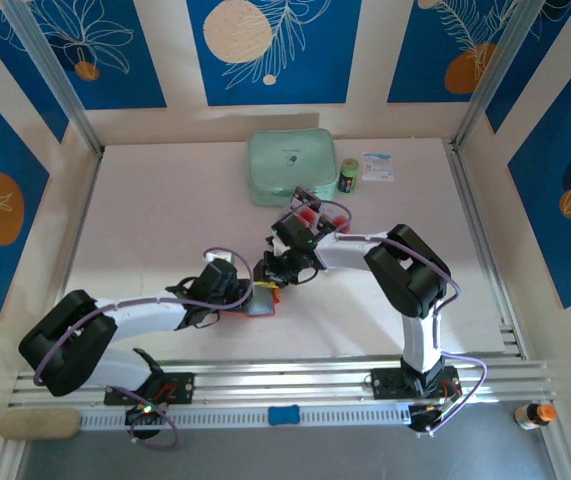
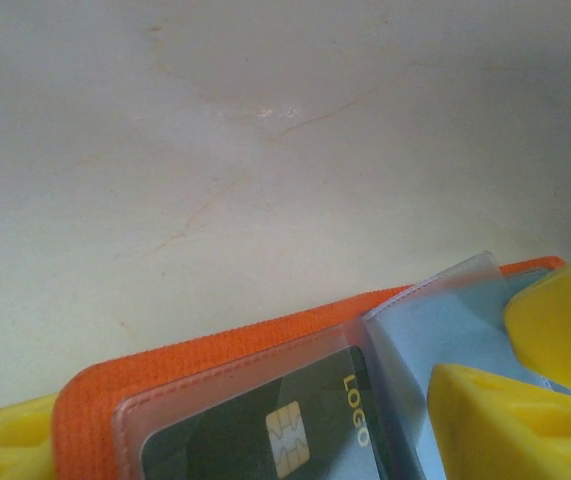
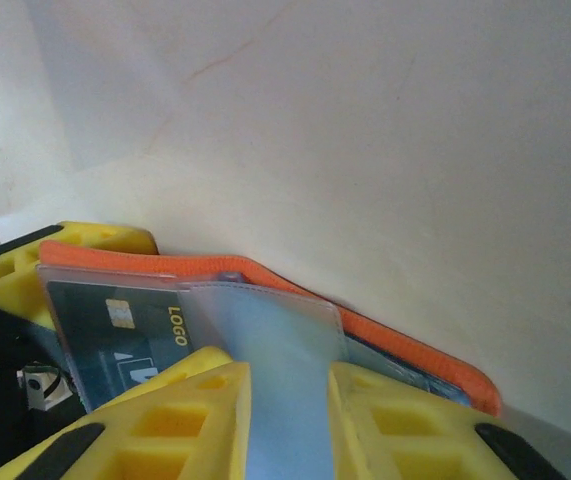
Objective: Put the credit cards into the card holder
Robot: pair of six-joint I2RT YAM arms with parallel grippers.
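Right gripper [image 3: 285, 378]: jaws narrow, astride a clear sleeve [image 3: 270, 340]; pinched or not, we can't tell. Left gripper [image 1: 247, 300] stands wide & seems clamped across the card holder [image 2: 205, 355], on the table [image 1: 155, 200], centre-front. We'd say: hold sleeve up, holder steady, pocket mouth open for next card. Holder: orange-red fabric rim, clear pockets, dark chip card [image 2: 265, 440] inside.

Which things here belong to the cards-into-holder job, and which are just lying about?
Job:
- card holder, open, with a dark card in one clear sleeve
- credit cards with red circles, by the right arm's wrist

Lying about:
- mint-green case
- small green jar
- white packet
- small bottle
- beige pad
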